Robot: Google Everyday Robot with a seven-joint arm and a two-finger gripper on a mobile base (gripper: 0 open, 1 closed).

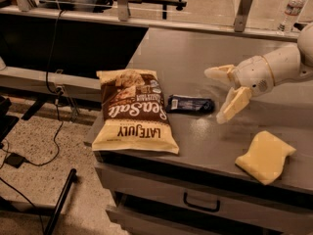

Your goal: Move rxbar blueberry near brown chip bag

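Grey table (195, 58) | rxbar blueberry (190, 104): flat, glossy navy, beside brown chip bag (133, 112) | pincer (216, 95): nearby, wide apart, empty

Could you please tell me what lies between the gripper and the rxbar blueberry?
Only bare tabletop, in the camera view; the open gripper hangs beside the rxbar blueberry, not touching it.

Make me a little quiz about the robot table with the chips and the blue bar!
1. True or false: the gripper is holding the rxbar blueberry.
2. Where does the bar lie? A) on top of the brown chip bag B) on the table, right beside the bag C) under the bag
3. Fill in: the gripper's fingers are ____.
Key: 1 false, it hovers beside the bar, not touching it; 2 B; 3 open.
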